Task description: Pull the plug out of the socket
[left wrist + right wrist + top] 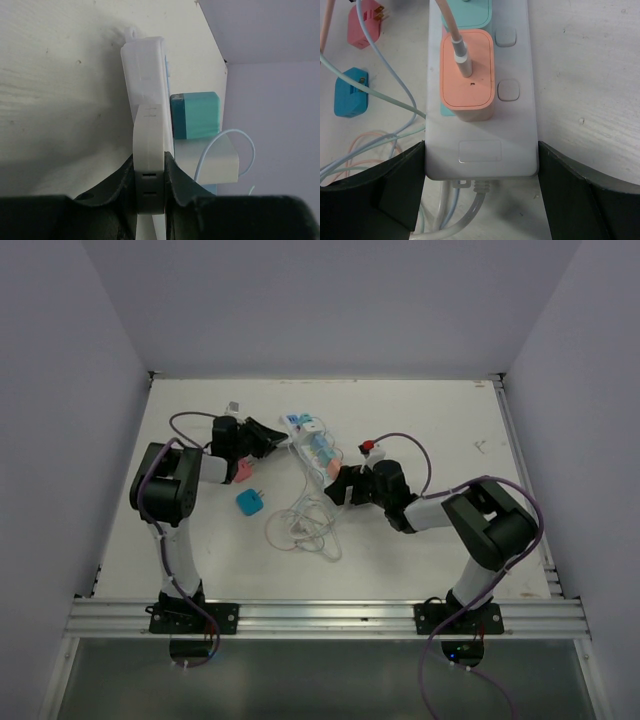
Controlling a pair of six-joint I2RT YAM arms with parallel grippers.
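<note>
The socket lies slantwise at the middle of the table. The left end effector is closed on a small white object beside its far end. The right end effector is spread wide, with a finger on each side of the near end; I cannot tell whether they touch it.

An orange plug sits in the outlet nearest that end, a teal plug behind it, and a white plug beyond. Their cables tangle on the table beside the near end. A pink plug and a blue plug lie loose, apart from the socket.
</note>
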